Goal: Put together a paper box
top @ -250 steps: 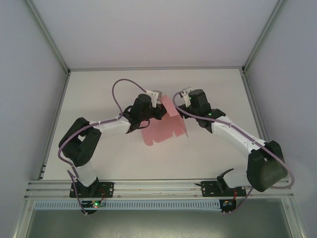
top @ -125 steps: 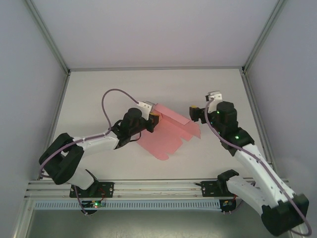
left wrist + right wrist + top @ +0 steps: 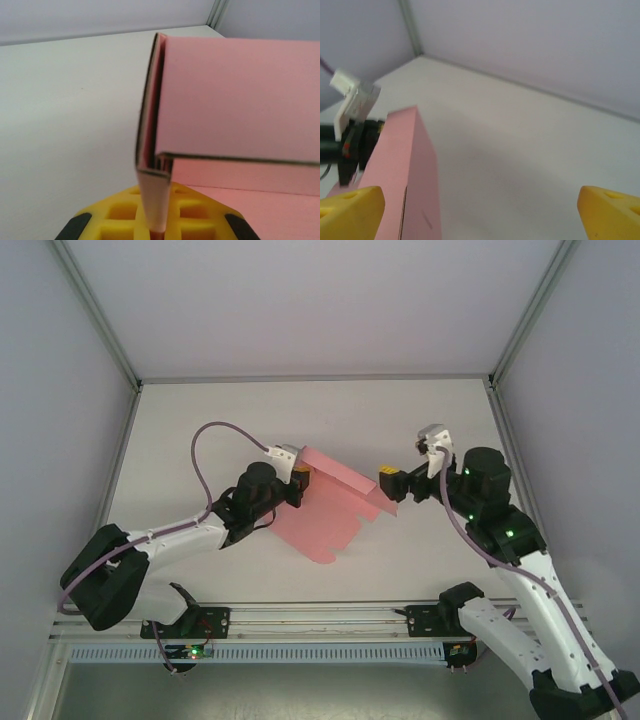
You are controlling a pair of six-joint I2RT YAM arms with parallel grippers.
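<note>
Paper box (image 3: 325,510), part-folded, spans between both claws overhead; the left gripper (image 3: 297,480) pinches its near edge, probably anchoring it for folding. Left wrist: that edge sits clamped between yellow pads (image 3: 120,215). Right wrist: the right gripper (image 3: 480,210) gapes, box beside one finger (image 3: 350,210).

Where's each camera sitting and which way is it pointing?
Top external: overhead and behind, looking down at the table; left arm, right arm show.
Left wrist: on the left gripper, facing along its fingers at the clamped paper box.
Right wrist: on the right gripper, facing across the table toward the left gripper.
Shared: all three see the paper box.
</note>
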